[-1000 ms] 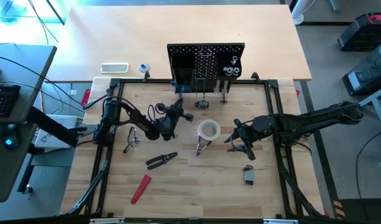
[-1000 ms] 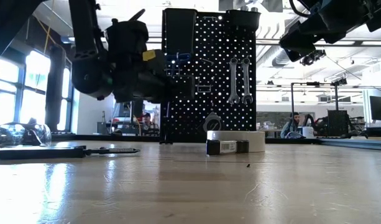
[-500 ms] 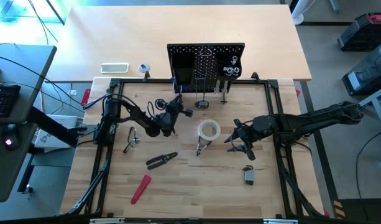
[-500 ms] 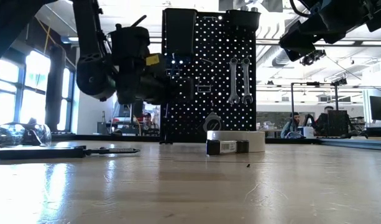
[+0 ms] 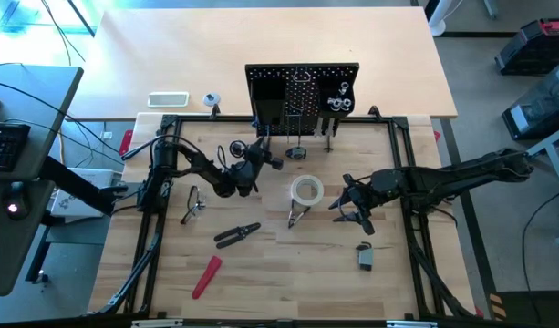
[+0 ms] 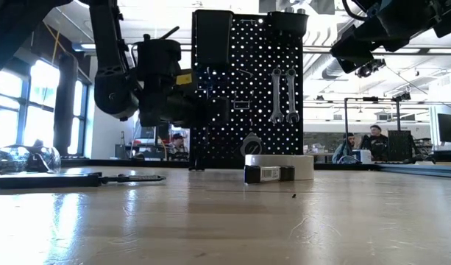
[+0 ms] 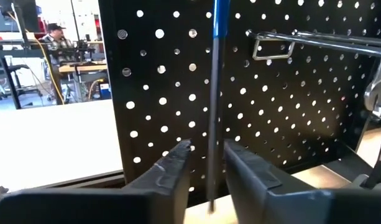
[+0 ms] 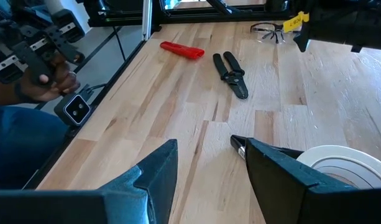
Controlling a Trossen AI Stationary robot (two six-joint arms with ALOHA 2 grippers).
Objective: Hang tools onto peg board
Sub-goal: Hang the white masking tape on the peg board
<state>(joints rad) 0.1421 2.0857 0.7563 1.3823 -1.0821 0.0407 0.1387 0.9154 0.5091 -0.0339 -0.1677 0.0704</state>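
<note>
At the peg board (image 5: 302, 91), left gripper (image 7: 206, 168) jaws have just parted around a blue-handled tool (image 7: 216, 93) now hanging there; right gripper (image 5: 352, 211) waits open near white tape roll (image 5: 307, 190)

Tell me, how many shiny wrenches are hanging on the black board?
2. Both wrenches hang side by side on the right part of the peg board: one on the left, the other right beside it. More could be hidden behind the arm.
</note>
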